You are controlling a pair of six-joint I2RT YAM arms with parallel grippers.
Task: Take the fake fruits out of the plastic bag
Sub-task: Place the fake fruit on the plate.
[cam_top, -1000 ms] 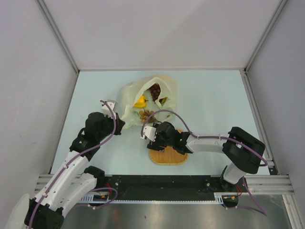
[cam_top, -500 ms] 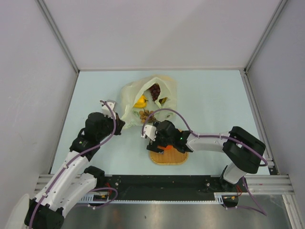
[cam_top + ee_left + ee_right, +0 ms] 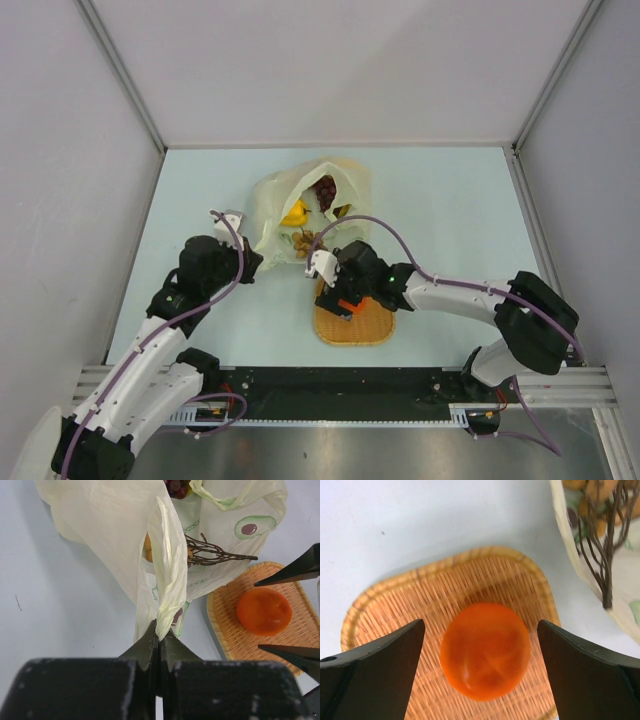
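The pale yellow-green plastic bag [image 3: 285, 195] lies at mid table with its mouth towards the arms. Inside it show dark grapes [image 3: 326, 190], a yellow fruit [image 3: 295, 213] and a brown nut cluster [image 3: 303, 240]. My left gripper [image 3: 160, 637] is shut on the bag's near edge [image 3: 167, 580] and holds it up. An orange [image 3: 485, 650] lies on the woven mat [image 3: 395, 605]. My right gripper [image 3: 481, 624] is open just above the orange, one finger on either side and neither touching it. The orange [image 3: 264, 611] also shows in the left wrist view.
The woven mat [image 3: 368, 328] lies just in front of the bag, near the table's front edge. The brown cluster's dark twigs [image 3: 215, 555] stick out of the bag's mouth towards the mat. Grey walls stand on three sides.
My right gripper has opened and shifted a little towards the bag, and the orange now lies free on the mat. The left gripper still holds the bag's edge.
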